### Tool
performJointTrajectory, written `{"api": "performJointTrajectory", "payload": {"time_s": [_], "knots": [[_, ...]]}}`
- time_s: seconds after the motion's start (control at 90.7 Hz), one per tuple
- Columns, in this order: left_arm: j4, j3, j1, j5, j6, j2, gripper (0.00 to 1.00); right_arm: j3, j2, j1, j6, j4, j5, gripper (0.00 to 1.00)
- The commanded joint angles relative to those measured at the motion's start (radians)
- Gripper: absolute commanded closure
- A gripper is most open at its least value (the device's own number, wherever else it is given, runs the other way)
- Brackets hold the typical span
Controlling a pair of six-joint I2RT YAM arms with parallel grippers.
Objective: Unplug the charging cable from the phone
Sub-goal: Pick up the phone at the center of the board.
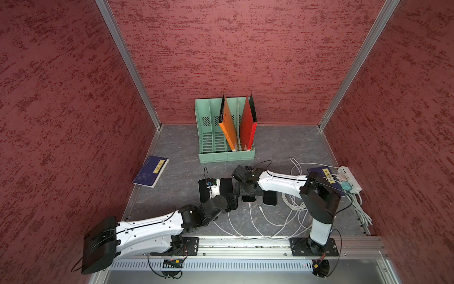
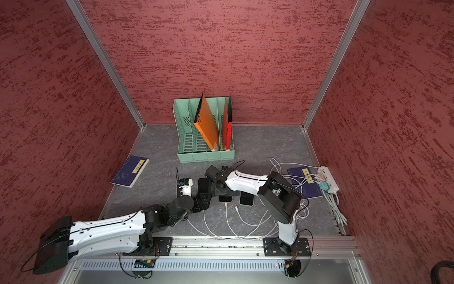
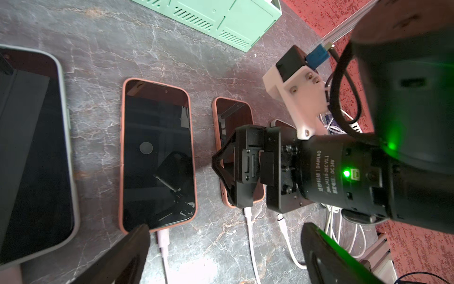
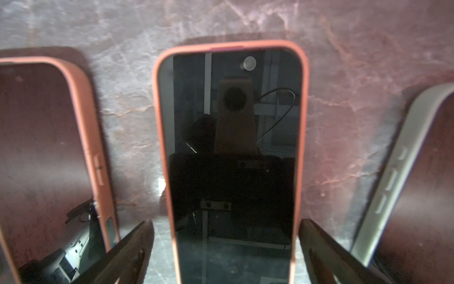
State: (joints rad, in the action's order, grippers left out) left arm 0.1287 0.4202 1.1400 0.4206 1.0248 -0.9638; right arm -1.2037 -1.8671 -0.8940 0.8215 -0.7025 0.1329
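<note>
Grey tabletop: right tool straddles a phone (neighbour phone close beside).

Phone case is salmon, cable white, rack mint, tabletop grey-veined.

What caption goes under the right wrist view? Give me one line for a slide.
Open right fingers straddle an orange-cased phone lying screen-up on the grey marbled table.

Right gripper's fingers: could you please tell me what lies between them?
An orange-cased phone, screen up, lies between the open right gripper's fingers, shown in the right wrist view; whether they touch it is unclear.
</note>
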Motion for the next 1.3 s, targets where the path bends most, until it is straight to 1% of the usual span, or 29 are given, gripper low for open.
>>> {"api": "performJointTrajectory", "payload": {"time_s": [0.0,0.242,0.408,0.507,0.606,0.771,0.849,0.937,0.981,1.102,1.146,1.289], "knots": [[-0.04,0.004,0.004,0.004,-0.003,-0.009,0.0,-0.025,-0.024,0.01,-0.007,-0.027,-0.006,0.06],[-0.061,0.008,0.012,0.018,-0.004,-0.034,0.0,-0.002,-0.037,0.01,-0.003,-0.01,-0.017,0.11],[-0.061,0.025,0.024,0.034,-0.008,-0.062,0.0,0.023,-0.035,0.013,0.006,0.016,-0.03,0.21],[-0.086,0.029,0.028,0.033,-0.018,-0.072,0.0,0.031,-0.031,0.014,0.008,0.018,-0.027,0.3],[-0.124,0.025,0.034,0.031,-0.022,-0.088,0.0,0.03,-0.018,0.013,0.01,0.009,-0.015,0.42],[-0.211,0.017,0.071,0.023,-0.033,-0.142,0.05,0.037,0.041,0.014,0.022,0.011,0.009,0.58],[-0.261,0.015,0.095,0.022,-0.048,-0.168,0.1,0.054,0.089,0.013,0.03,0.03,0.013,0.63],[-0.303,0.015,0.123,0.016,-0.066,-0.192,0.2,0.073,0.135,0.014,0.038,0.054,0.01,0.7],[-0.32,0.012,0.137,0.017,-0.068,-0.199,0.27,0.081,0.153,0.014,0.045,0.058,0.012,0.73],[-0.359,0.012,0.182,0.033,-0.065,-0.227,0.4,0.102,0.209,0.014,0.059,0.069,0.026,0.77],[-0.355,0.022,0.185,0.031,-0.066,-0.239,0.42,0.112,0.231,0.013,0.065,0.078,0.03,0.77],[-0.35,0.036,0.188,0.02,-0.058,-0.26,0.43,0.132,0.274,0.013,0.079,0.087,0.035,0.78]]}}
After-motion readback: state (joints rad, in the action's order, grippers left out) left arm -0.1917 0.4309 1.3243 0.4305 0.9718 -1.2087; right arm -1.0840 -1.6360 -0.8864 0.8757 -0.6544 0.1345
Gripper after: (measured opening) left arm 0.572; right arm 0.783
